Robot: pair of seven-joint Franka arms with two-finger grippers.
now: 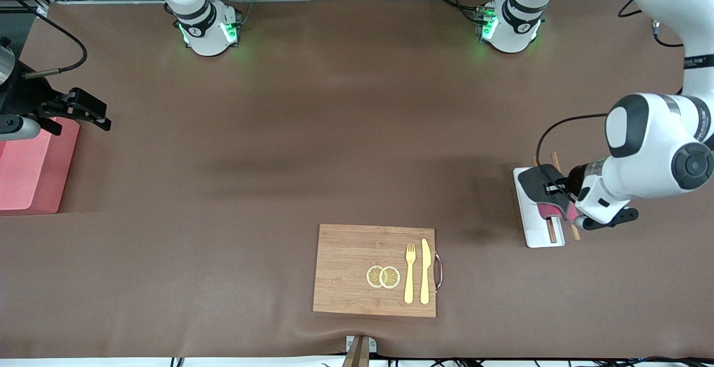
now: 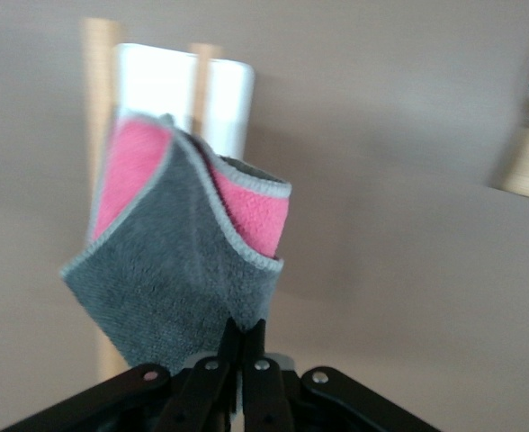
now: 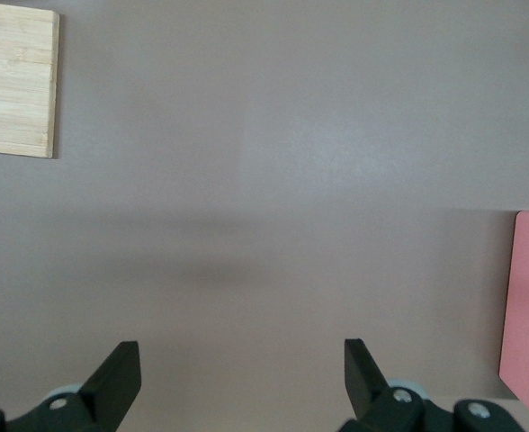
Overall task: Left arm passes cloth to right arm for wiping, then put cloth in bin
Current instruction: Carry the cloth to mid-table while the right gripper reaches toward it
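The cloth (image 1: 532, 180), dark grey with a pink side, hangs from my left gripper (image 1: 553, 189), lifted just above the white rack (image 1: 538, 236) at the left arm's end of the table. In the left wrist view the left gripper (image 2: 242, 340) is shut on a corner of the cloth (image 2: 179, 261). My right gripper (image 1: 102, 115) is open and empty, up over the table beside the salmon-pink bin (image 1: 33, 169) at the right arm's end. In the right wrist view the right gripper (image 3: 237, 369) has wide-apart fingers over bare mat, with the bin (image 3: 527, 306) at the edge.
The white rack has two thick wooden bars (image 1: 556, 162). A wooden cutting board (image 1: 351, 244) with a fork (image 1: 410, 278), a knife (image 1: 425, 272) and lemon slices (image 1: 383, 276) lies near the front edge; it also shows in the right wrist view (image 3: 13, 81).
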